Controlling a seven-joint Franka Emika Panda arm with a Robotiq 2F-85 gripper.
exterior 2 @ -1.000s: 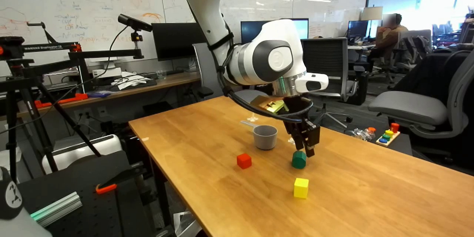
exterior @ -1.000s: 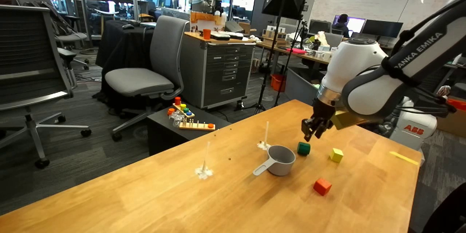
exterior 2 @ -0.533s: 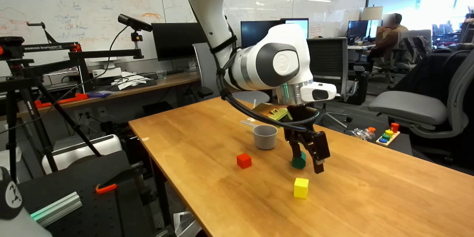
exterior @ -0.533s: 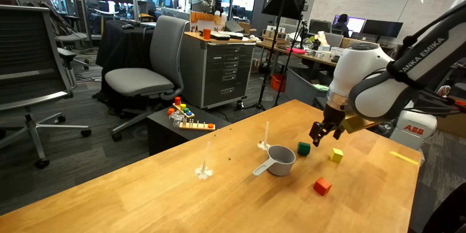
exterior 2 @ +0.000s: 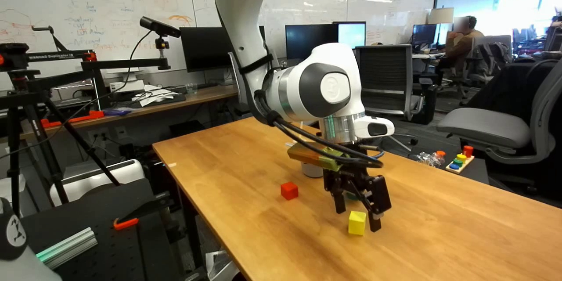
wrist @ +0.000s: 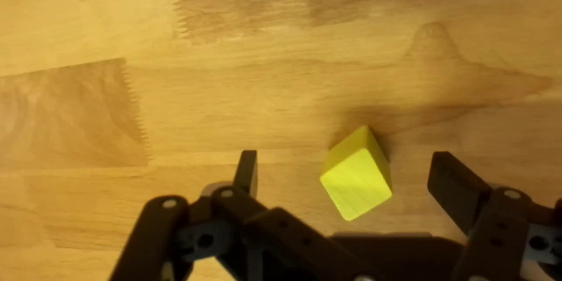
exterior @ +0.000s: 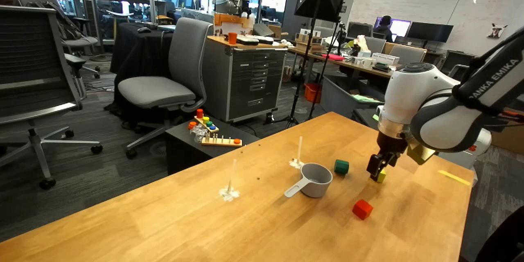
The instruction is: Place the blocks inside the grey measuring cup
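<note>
The fingers (wrist: 456, 189) of the gripper (wrist: 343, 161) are standing wide apart, and the yellow block (wrist: 356, 184) is being straddled by them on the table (wrist: 88, 17), a gap being shown at either side in the wrist view. The block is sitting askew to the fingers, one corner of its top pointing toward the bottom of that view; its faces are looking about square, so a long axis cannot be told. In an exterior view the yellow block (exterior: 381, 176) is being partly covered by the gripper.

Farther off, the green block (exterior: 341, 167) is lying near the grey measuring cup (exterior: 317, 191); its long axis cannot be made out surely, and in an exterior view it is being almost wholly blocked by the gripper. The red block (exterior 2: 289, 191) is lying well apart from the fingers and is being seen in both exterior views.

The cup is standing upright. Its long axis is being drawn out by the handle (exterior: 297, 188), which is pointing toward the lower left in an exterior view, away from the green block. In an exterior view only the cup's lower wall (exterior 2: 312, 171) is being shown plainly, much of the rest being covered by the arm (exterior 2: 331, 88).
</note>
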